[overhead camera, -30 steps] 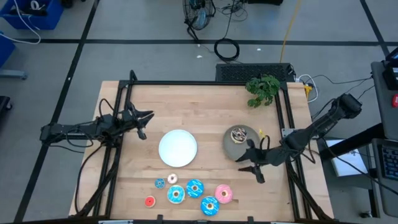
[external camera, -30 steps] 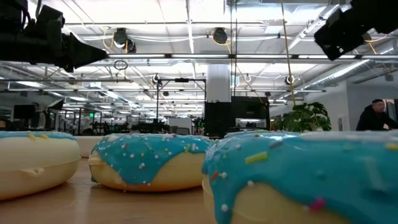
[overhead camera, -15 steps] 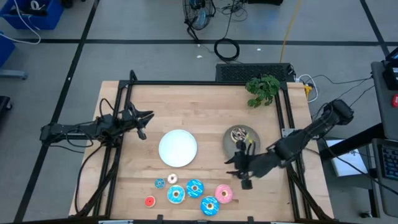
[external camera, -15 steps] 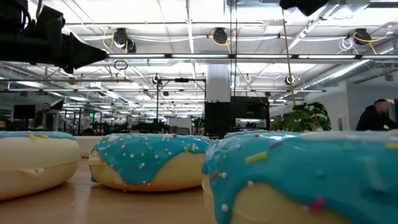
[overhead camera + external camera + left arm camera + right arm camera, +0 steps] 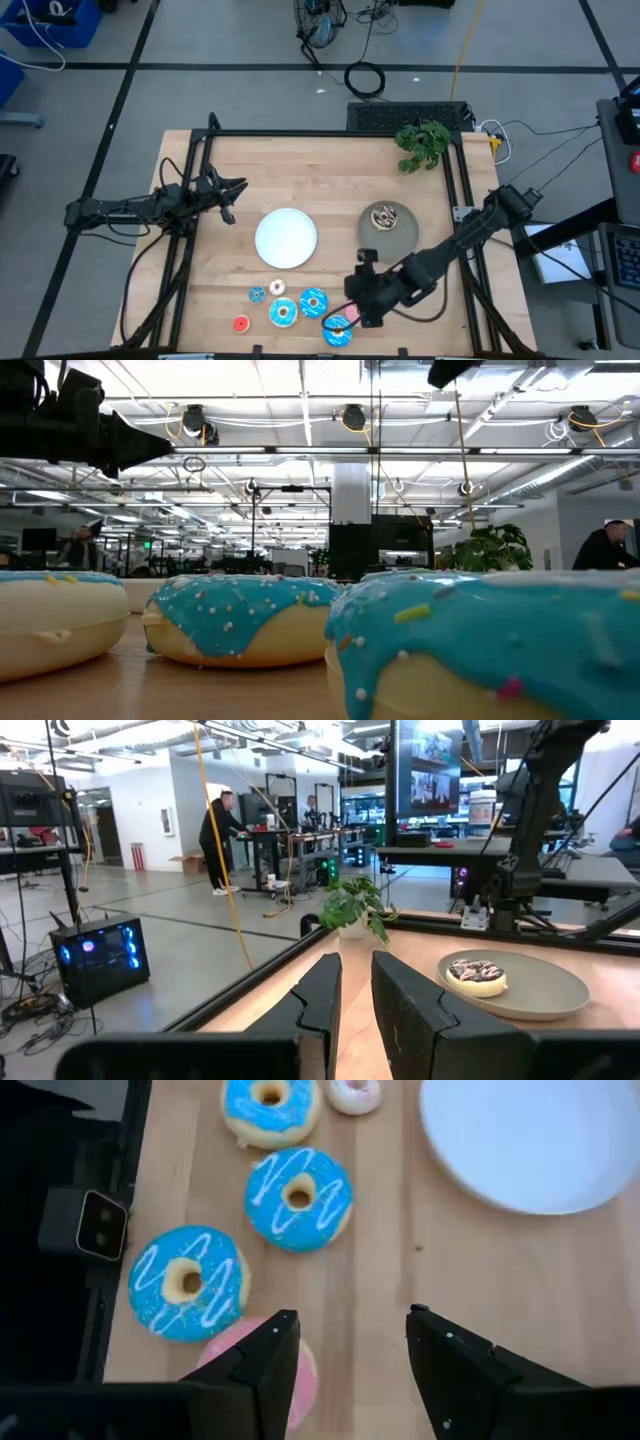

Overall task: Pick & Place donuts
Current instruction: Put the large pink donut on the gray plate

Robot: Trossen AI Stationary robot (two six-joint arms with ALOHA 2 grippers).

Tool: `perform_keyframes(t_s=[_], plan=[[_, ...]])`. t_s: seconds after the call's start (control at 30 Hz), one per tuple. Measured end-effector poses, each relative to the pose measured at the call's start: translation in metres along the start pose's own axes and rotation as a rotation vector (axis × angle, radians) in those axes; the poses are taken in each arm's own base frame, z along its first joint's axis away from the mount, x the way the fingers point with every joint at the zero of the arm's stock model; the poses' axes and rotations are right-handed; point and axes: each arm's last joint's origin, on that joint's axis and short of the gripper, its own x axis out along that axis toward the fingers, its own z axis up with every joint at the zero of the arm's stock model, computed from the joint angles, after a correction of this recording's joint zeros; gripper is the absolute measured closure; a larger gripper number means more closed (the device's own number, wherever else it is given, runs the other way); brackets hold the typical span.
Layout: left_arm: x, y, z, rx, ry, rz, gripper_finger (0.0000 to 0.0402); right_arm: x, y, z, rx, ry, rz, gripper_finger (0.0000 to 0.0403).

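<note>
Donuts lie in a cluster along the table's near edge, in front of the white plate; another sits on the grey plate. The right gripper hangs over the pink donut, fingers spread apart and empty, with two blue donuts just beyond. The left gripper waits at the table's left side, its fingers nearly closed and holding nothing.
</note>
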Motion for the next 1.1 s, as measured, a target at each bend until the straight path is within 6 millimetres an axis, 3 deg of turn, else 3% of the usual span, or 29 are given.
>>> perform_keyframes(t_s=[0.13,0.37,1.1], plan=[[0.0,0.0,0.001,0.009,-0.009,0.001,0.0334,0.022,0.006,-0.009,-0.013,0.086,-0.028,0.0229],[0.0,0.0,0.003,0.015,-0.026,0.002,0.0334,0.039,0.017,-0.023,-0.049,0.166,-0.062,0.0229],[0.0,0.0,0.002,0.003,-0.025,-0.001,0.0334,0.069,0.019,-0.046,-0.108,0.182,0.054,0.0229]])
